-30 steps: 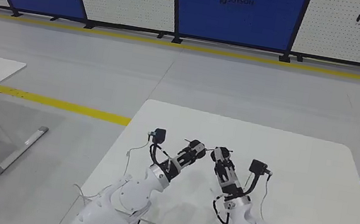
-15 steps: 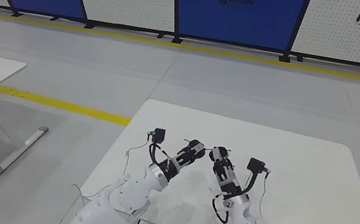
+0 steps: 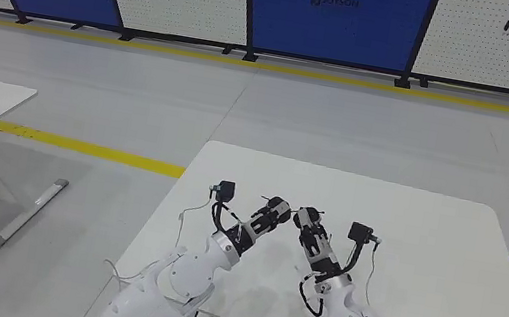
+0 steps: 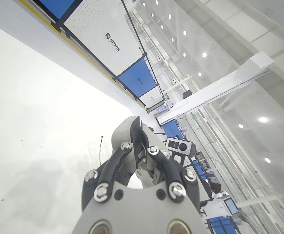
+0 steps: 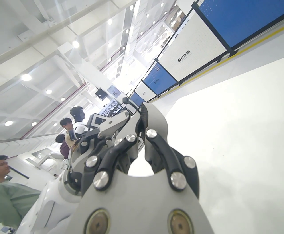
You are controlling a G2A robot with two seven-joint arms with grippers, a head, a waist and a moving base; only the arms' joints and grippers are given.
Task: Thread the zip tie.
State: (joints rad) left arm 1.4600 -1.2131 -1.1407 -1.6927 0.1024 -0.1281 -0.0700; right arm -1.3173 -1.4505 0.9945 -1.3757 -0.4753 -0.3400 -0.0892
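The right gripper [image 3: 306, 215] has edged a little toward the left gripper [image 3: 275, 207] — the two sit nearly tip to tip above the table [image 3: 422, 247]. The right one's fingers are clamped on the zip tie [image 5: 129, 104], its square head poking out past the fingertips. The left one's fingers are pressed together on a thin black strand of it. Farther out, a second black tie [image 4: 101, 147] shows against the white surface — lying flat or not, I cannot tell.

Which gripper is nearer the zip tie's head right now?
Right. The right gripper pinches the zip tie just behind its head; the left gripper is shut alongside, farther from the head.
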